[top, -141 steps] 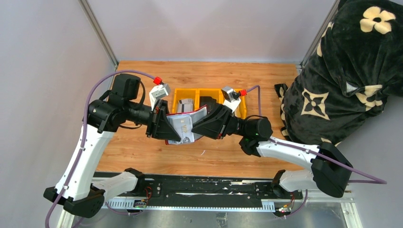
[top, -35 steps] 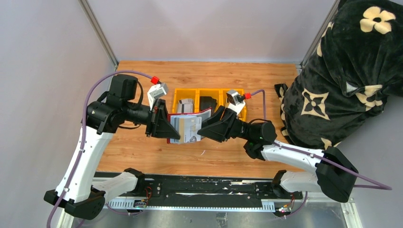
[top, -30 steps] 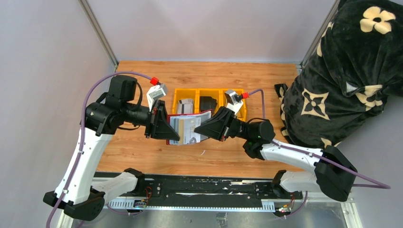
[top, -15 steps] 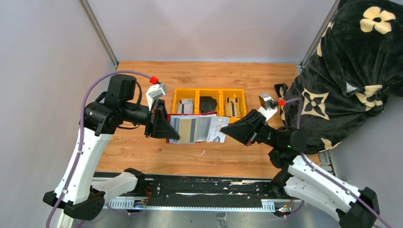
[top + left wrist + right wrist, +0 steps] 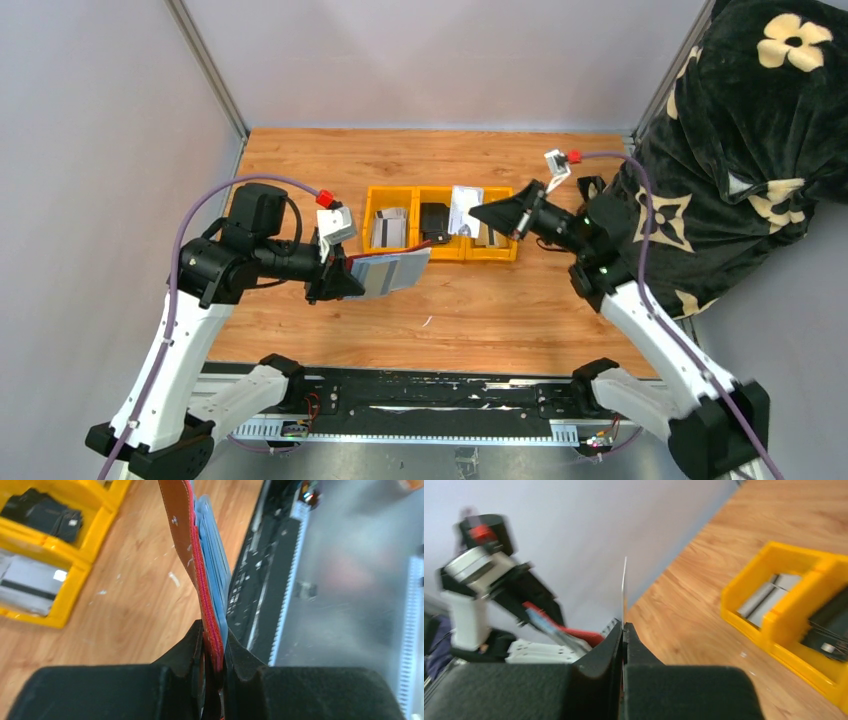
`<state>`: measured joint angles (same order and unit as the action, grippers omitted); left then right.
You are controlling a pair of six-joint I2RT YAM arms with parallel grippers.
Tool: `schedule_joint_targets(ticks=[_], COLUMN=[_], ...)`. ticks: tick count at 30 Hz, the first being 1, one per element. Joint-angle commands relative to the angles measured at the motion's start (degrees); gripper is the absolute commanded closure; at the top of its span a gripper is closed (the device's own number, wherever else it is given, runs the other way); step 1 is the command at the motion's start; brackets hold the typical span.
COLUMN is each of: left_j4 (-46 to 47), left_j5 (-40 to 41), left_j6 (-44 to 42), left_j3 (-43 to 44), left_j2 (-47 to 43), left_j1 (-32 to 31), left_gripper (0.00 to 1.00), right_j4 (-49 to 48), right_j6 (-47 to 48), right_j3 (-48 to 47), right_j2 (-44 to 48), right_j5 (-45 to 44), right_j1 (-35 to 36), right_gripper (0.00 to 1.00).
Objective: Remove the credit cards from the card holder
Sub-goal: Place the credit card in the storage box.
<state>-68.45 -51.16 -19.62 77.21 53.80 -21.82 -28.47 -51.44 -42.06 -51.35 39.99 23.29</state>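
Extraction is progressing: right gripper (image 5: 478, 214) is pinching one credit card (image 5: 463, 208), jaws closed, over the far yellow bins (image 5: 440, 256); left gripper (image 5: 338, 284) is clamping the card holder (image 5: 388, 271) nearer left, more cards (image 5: 215, 580) inside. Next: probably releasing it into a compartment.

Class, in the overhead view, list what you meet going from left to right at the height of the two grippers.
left gripper → card holder clamped in it → credit card → right gripper pinching that card → black floral blanket
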Motion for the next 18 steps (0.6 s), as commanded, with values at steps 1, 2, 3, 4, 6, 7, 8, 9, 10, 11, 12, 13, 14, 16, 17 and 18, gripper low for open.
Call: schedule_joint_targets(ticks=[1, 2, 3, 4, 6, 7, 8, 9, 10, 11, 12, 13, 14, 16, 17, 18], left_j4=[-3.9, -5.4, -6.5, -7.1, -9.1, -11.0, -12.6, -14.0, -14.4, -14.5, -14.5, -14.5, -14.5, -14.4, -14.4, -14.4], left_j5=[9.5, 9.6, 9.8, 10.2, 11.0, 10.9, 10.8, 11.2, 12.1, 13.3, 14.8, 16.7, 17.5, 20.0, 21.4, 23.2], left_j6=[-11.8, -14.0, -15.6, -16.9, -19.0, -20.5, -21.6, -22.0, -22.2, -22.3, -22.7, -23.8, -25.2, -28.6, -30.2, -31.6], left_j3=[-1.7, -2.1, -2.7, -3.4, -4.2, -4.2, -4.0, -4.0, -4.1, -4.3, -4.6, -5.3, -5.9, -7.6, -8.3, -9.1], left_j2=[0.3, 0.8, 1.4, 2.3, 4.3, 5.8, 7.6, 9.8, 10.7, 12.0, 13.0, 13.7, 14.0, 14.3, 14.6, 14.9], left_j1=[0.3, 0.3, 0.3, 0.2, 0.2, 0.2, 0.1, -0.2, -0.5, -1.1, -1.9, -2.9, -3.5, -3.7, -3.8, -3.8], left_gripper=[1.0, 1.0, 1.0, 1.0, 1.0, 1.0, 1.0, 0.99, 0.99, 0.99, 1.0, 1.0, 1.0, 1.0, 1.0, 1.0], right_j4=[7.3, 8.2, 9.2, 9.5, 9.6, 9.6, 9.4, 9.0, 8.8, 8.8, 9.0, 9.3, 9.2, 9.2, 9.3, 9.3], right_j6=[7.8, 9.3, 10.5, 11.4, 12.4, 12.7, 12.8, 12.3, 11.9, 11.3, 10.8, 10.2, 9.8, 9.0, 8.6, 8.0], right_j3=[-6.0, -8.1, -10.3, -12.1, -15.8, -17.4, -19.0, -21.0, -22.1, -24.1, -26.6, -28.7, -30.5, -33.7, -35.3, -36.6], right_j2=[-12.1, -16.0, -19.6, -23.1, -29.9, -33.2, -36.1, -39.9, -42.1, -44.9, -47.9, -51.6, -54.0, -58.4, -60.2, -61.9], right_j5=[3.6, 3.5, 2.8, 1.8, -1.1, -2.9, -4.8, -7.3, -8.1, -8.8, -9.6, -10.5, -11.0, -12.2, -12.7, -13.3], right_j1=[-1.9, -1.3, -0.5, 0.6, 3.0, 4.0, 5.3, 6.4, 7.4, 8.5, 9.5, 10.7, 11.7, 13.1, 13.7, 14.0], right_gripper=[1.0, 1.0, 1.0, 1.0, 1.0, 1.0, 1.0, 1.0, 1.0, 1.0, 1.0, 1.0, 1.0, 1.0, 1.0, 1.0])
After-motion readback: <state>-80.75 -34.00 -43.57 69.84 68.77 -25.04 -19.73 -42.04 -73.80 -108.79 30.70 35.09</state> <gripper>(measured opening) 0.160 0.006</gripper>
